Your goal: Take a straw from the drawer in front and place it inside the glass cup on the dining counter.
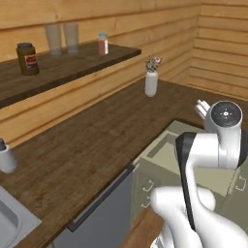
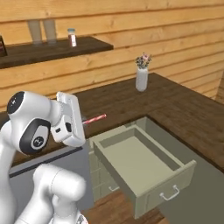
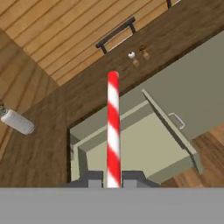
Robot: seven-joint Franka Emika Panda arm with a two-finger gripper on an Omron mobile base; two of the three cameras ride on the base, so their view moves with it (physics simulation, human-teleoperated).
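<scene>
My gripper (image 3: 113, 183) is shut on the straw (image 3: 113, 127), a thin red stick with pale bands that points away from the fingers. In the right base view the gripper (image 2: 82, 124) holds the straw (image 2: 94, 119) level above the counter edge, left of the open drawer (image 2: 140, 162). The drawer (image 3: 131, 146) is pulled out, pale sage-green and bare inside. The drawer (image 1: 193, 162) also shows partly behind my arm. Far off, a small whitish glass cup (image 3: 131, 55) stands on the dark wood dining counter (image 3: 183, 35).
A white flower vase (image 2: 141, 78) stands on the corner counter. The wall shelf (image 1: 72, 63) carries two tall greyish glasses, a jar and a small bottle. A grey dishwasher panel (image 1: 101, 213), a sink (image 1: 12, 220) and a white soap dispenser lie left. Two small brown items (image 3: 144, 54) and a stool (image 3: 116, 35) stand by the glass cup.
</scene>
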